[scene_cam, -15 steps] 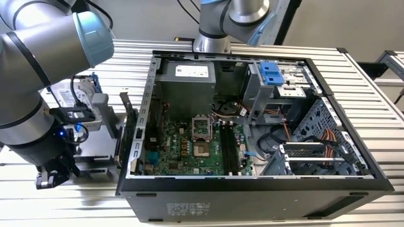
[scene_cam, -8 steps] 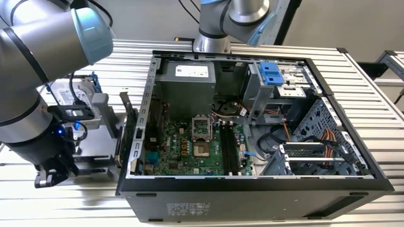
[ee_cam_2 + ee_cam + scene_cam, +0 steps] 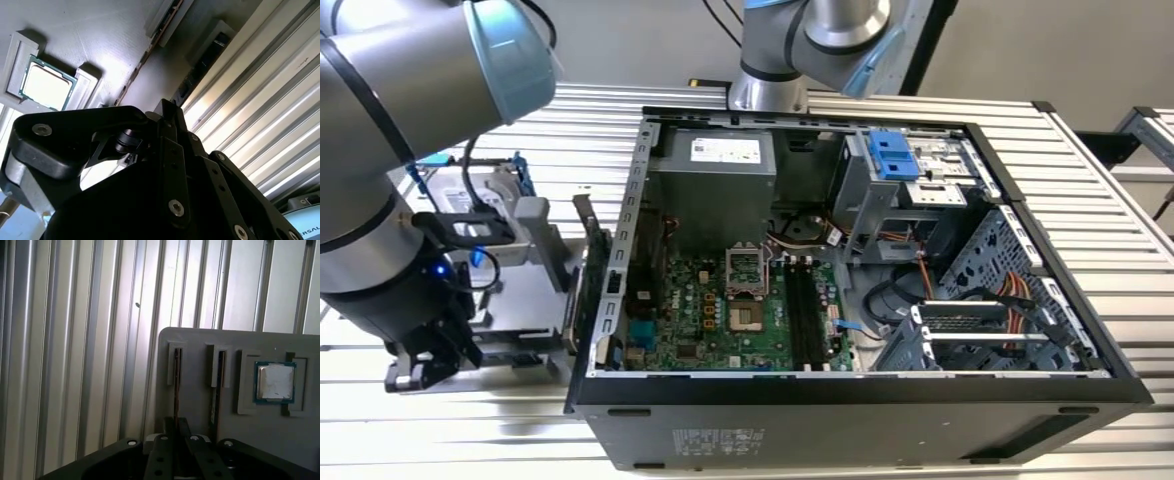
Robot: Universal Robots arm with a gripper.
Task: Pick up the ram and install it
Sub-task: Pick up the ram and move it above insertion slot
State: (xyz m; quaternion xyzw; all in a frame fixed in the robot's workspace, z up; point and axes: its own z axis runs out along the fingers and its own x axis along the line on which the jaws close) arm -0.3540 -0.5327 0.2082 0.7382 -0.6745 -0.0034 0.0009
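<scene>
Ribbed aluminium desk [image 3: 480,430] carries the whole setup; its grooves run behind the parts in both wrist views.

Tool [image 3: 416,370]: low over the desk at about 8 o'clock from the open computer case [image 3: 854,440] in the exterior view, hanging from the grey arm [image 3: 374,200]. Open or closed: closed.

Holder block [image 3: 200,342], grey, lies directly under the tool in the first wrist view. The ram [image 3: 176,380] stands on edge in one of its narrow slots, seen as a thin dark line. One end of that line runs under the tool's tip. Contact between them cannot be resolved.

A second stick [image 3: 218,372] stands edge-on in the neighbouring slot. Just beside it, on the side away from the ram, a square silver processor [image 3: 274,382] lies flat in its own recess.

Hard drive [image 3: 470,190]: on the fixture at about 10 o'clock from the case, beyond the tool.

Case lies on its side, lid off. Green motherboard [image 3: 707,320] is exposed inside. Processor socket [image 3: 744,275] is near the board's middle, and long black memory slots [image 3: 803,312] lie at 3 o'clock from the socket.

Grey power supply [image 3: 714,190] is at 12 o'clock from the board. Arm base [image 3: 767,90] stands on the desk beyond the case.
</scene>
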